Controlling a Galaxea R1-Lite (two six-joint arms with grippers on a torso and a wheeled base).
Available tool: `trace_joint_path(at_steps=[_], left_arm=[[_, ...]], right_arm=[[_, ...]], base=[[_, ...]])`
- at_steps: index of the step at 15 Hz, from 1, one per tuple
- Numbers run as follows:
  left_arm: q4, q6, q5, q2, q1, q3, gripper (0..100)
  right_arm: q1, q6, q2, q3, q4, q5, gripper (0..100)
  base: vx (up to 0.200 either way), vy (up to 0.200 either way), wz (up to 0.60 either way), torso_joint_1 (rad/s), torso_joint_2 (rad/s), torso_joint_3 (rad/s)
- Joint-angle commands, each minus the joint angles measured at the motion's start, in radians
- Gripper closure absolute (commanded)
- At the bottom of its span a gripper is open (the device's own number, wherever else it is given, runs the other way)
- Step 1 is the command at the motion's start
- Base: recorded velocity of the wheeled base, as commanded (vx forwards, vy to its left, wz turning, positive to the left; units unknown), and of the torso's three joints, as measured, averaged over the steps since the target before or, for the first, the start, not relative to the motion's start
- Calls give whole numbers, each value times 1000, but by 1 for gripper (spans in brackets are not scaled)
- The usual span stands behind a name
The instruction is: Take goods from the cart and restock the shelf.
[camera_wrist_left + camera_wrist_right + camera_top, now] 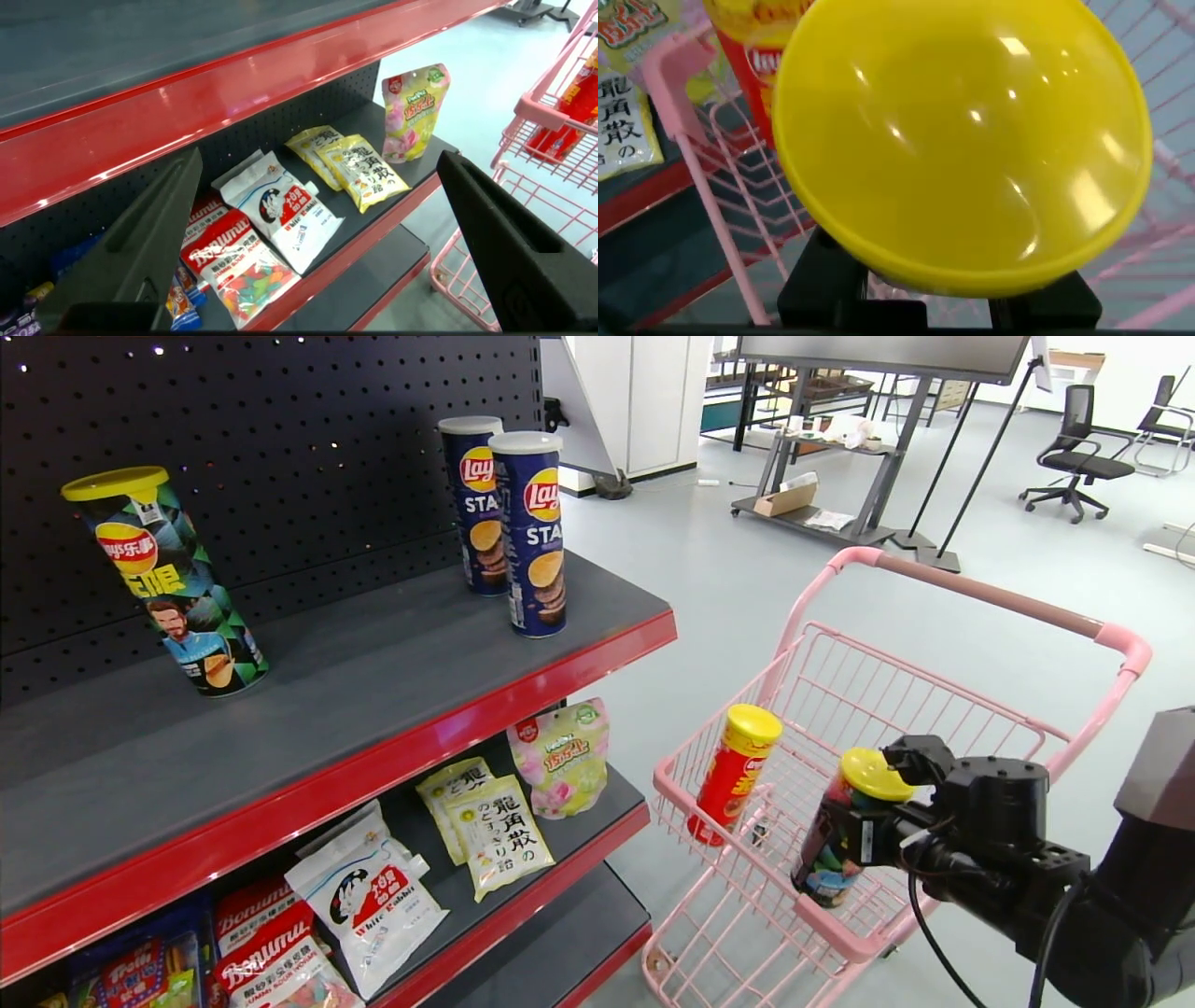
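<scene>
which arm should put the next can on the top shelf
Right. The right tool grips the yellow-lidded can over the cart; the left tool is open, empty, facing the lower shelf.

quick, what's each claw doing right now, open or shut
left claw: open, empty
right claw: shut on a yellow-lidded can

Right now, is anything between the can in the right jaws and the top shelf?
Yes: the red can stands in the cart, by its shelf-side wall, between the held can and the top shelf; that pink wall crosses the path too.
</scene>
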Motion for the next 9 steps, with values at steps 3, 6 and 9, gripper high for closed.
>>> trace_joint_path(at_steps=[3, 6, 9], left_arm=[[1, 0, 0, 0, 0, 0, 0], [1, 0, 0, 0, 0, 0, 0], [1, 0, 0, 0, 0, 0, 0]], right_arm=[[-4, -92, -250, -222, 290, -10, 100], [18, -95, -521, -463, 781, -47, 100], [76, -80, -676, -520, 911, -51, 100]], base=[[0, 0, 0, 0, 0, 0], [0, 0, 0, 0, 0, 0], [0, 0, 0, 0, 0, 0]])
